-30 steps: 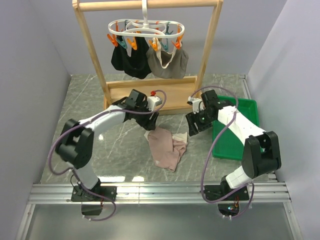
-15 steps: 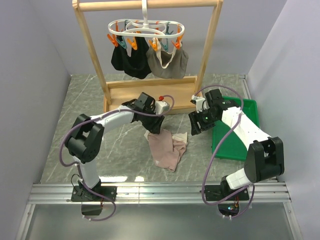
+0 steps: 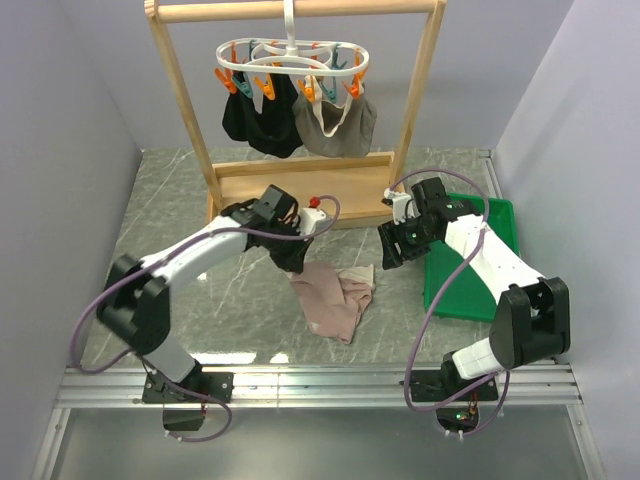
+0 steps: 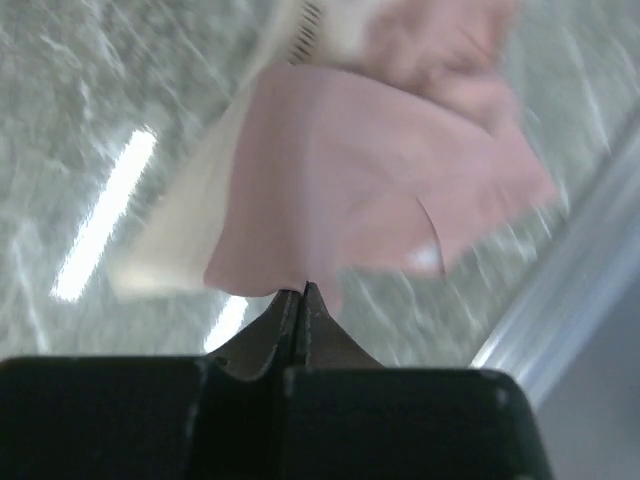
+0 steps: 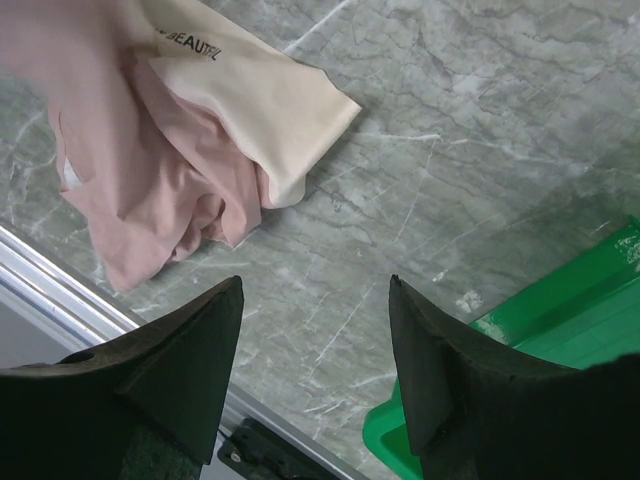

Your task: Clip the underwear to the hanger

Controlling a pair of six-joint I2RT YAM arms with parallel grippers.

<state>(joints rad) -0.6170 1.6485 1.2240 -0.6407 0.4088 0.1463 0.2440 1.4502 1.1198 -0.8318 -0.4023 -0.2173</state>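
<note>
Left gripper (image 3: 293,262) has swung back, now pinched shut on the underwear's (image 3: 330,300) edge on the table (image 3: 225,320); your right gripper (image 3: 388,250) waits beside, jaws apart. Pickup underway: next, lay it out flat on the table.

Only legible text: small dark print, roughly "BEAUTIFUL", on the cream waistband (image 5: 250,95) of the underwear (image 5: 150,170), right wrist view; blurred unreadable in left wrist view.

We note wooden rack (image 3: 250,185) on grey marble table (image 3: 165,205), black garment (image 3: 258,122) beside grey-taupe garment (image 3: 338,128), both hanging, green tray (image 3: 500,218) at right
</note>
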